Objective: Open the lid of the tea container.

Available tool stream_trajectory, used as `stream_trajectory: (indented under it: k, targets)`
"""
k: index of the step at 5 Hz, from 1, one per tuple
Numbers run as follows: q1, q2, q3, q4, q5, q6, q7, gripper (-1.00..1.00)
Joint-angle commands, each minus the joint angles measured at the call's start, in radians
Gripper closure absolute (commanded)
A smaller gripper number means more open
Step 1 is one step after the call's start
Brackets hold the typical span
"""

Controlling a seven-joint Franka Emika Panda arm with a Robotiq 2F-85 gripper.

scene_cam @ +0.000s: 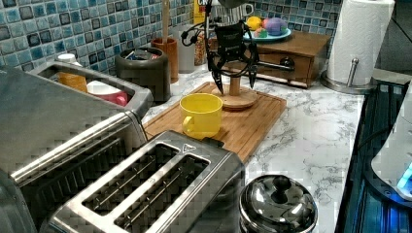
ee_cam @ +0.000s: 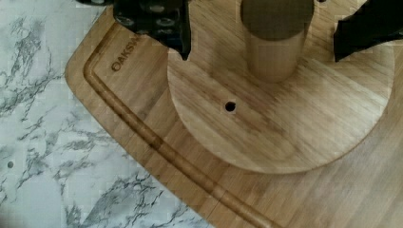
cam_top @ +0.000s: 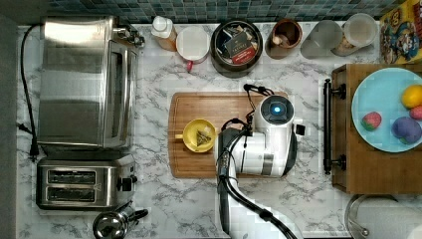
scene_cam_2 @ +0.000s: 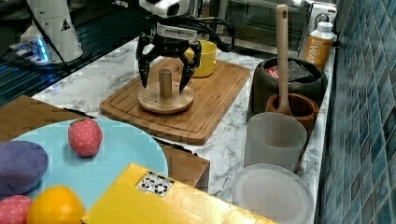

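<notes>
Now the wooden lid (scene_cam_2: 165, 97) sits on the cutting board (scene_cam_2: 210, 100), off the tea container (cam_top: 236, 47). So the gripper (scene_cam_2: 164, 78) hangs wide open, straddling its knob and holding nothing.

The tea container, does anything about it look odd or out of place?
The tea container stands open by the tiled wall, packets showing. Its wooden lid lies flat, knob up, on the cutting board, with the open tool straddling the knob. Nothing looks spilled or damaged.

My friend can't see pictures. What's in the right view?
A robot claw, open, hangs around the peg of a round wooden lid on a cutting board. Behind sit a yellow cup and the open black tea container.
</notes>
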Motion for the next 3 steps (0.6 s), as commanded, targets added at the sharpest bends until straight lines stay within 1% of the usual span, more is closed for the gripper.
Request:
stream_trajectory:
  k: [1,2,3]
  targets:
    - [-0.017,0.009,0.013,0.043,0.049,0.046,0.007,-1.0]
    - [-0.021,0.009,0.011,0.048,0.058,0.046,0.003,-1.0]
    - [0.006,0.008,-0.023,0.053,0.074,0.039,0.007,0.88]
